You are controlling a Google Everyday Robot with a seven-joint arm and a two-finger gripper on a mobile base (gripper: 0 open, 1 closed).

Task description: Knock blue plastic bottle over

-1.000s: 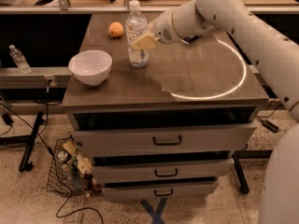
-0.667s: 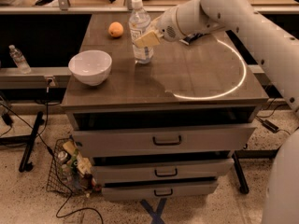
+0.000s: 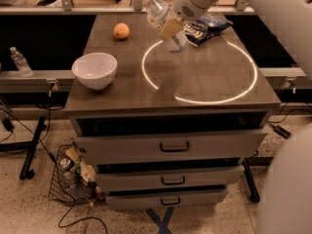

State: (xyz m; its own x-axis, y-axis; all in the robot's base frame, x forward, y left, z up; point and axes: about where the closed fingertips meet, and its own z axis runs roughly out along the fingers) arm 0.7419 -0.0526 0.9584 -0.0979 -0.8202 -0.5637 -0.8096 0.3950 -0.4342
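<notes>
clear plastic with a white cap: the one blue plastic bottle [image 3: 157, 13] was tipped hard, cap up and to the left, base low near the back of the tabletop [image 3: 122, 99]. the single gripper [image 3: 171, 33] was at the rear of the table on the bottle's lower half, a tan finger [image 3: 168, 28] laid across the front and pinching it. whether the base met the wood, couldn't tell.

just right of the gripper lay one blue snack bag [image 3: 208, 27], crinkled and flat. one orange [image 3: 121, 31] sat at the back left, well apart from the bottle. one white bowl [image 3: 94, 70] stood upright at the front left corner. one bright ring of light [image 3: 246, 89] circled the right half of the top.

below, three drawers: top [image 3: 174, 146], middle [image 3: 174, 180], bottom [image 3: 167, 200], each with a dark handle. off the table to the left, one small clear bottle [image 3: 20, 61] stood upright on a ledge. on the floor sat one wire basket [image 3: 73, 177] full of scraps.
</notes>
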